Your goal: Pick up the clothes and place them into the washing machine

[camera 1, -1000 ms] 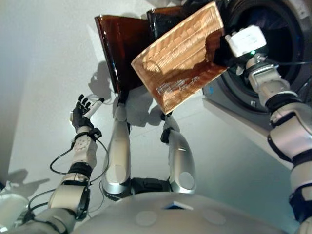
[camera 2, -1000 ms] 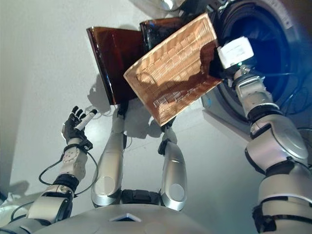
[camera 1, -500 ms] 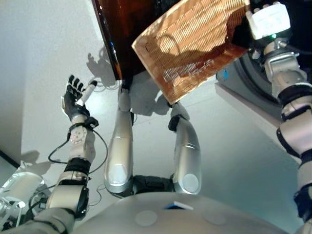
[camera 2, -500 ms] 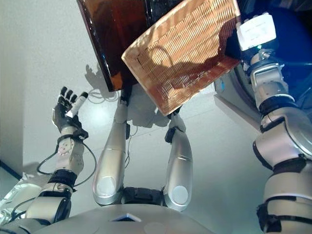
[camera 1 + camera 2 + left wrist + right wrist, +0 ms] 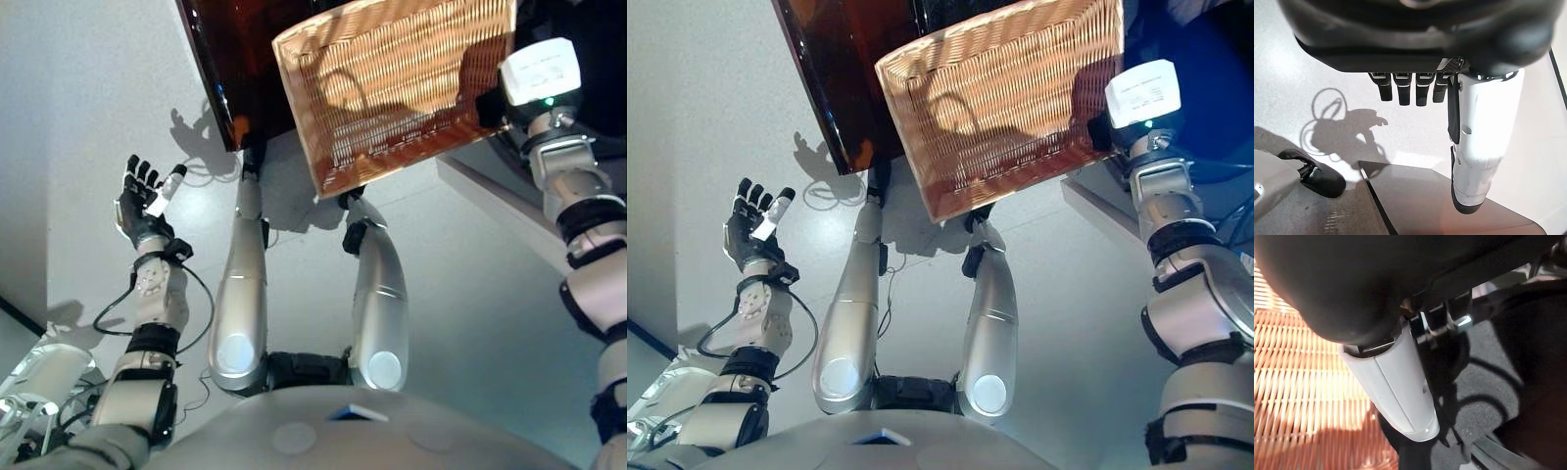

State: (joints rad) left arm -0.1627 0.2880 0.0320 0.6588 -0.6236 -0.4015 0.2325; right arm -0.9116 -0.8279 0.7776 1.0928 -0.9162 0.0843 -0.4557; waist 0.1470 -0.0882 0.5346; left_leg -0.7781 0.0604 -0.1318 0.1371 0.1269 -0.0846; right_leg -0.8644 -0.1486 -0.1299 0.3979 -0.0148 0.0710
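Note:
My right hand (image 5: 488, 106) is partly open and closing beside a woven wicker basket (image 5: 402, 88), near the dark drum opening (image 5: 598, 29) of the washing machine at the upper right. In the right wrist view its white-covered thumb (image 5: 1400, 387) is beside the basket's weave (image 5: 1298, 396), with dark grey cloth (image 5: 1493, 382) beyond it. The basket's inside faces me and shows no clothes. Blue cloth (image 5: 1205, 88) shows inside the drum. My left hand (image 5: 137, 201) is open and idle, raised at the left, its fingers (image 5: 1405, 93) straight.
A glossy dark brown stand is under the basket at the top centre. The washing machine's pale front edge (image 5: 500, 196) runs along the right. Grey floor (image 5: 78, 98) spreads below and to the left. A silvery object (image 5: 39, 377) lies at the lower left corner.
The basket has turned so its inside faces me, closer to the drum opening. The whole view has shifted too. My left hand stays open at the left.

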